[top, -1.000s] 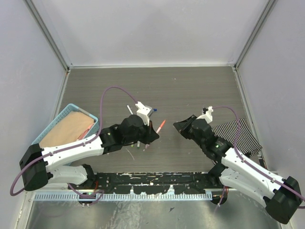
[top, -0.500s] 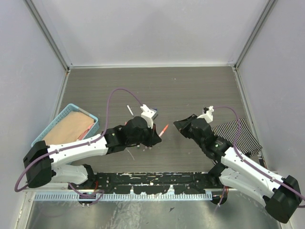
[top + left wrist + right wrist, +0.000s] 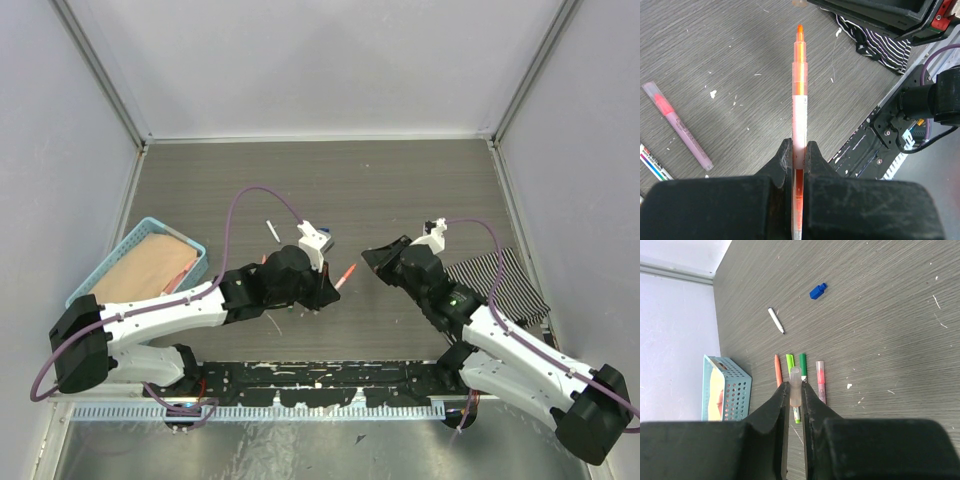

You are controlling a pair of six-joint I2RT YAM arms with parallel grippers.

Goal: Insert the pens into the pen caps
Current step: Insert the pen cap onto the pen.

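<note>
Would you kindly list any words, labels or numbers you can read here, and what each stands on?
Nothing can be read.
On the orange pen in the left gripper: fine barrel print, too small to read.
On the pink pen: barrel print, blurred.
On the edge pen: coloured markings, illegible.
</note>
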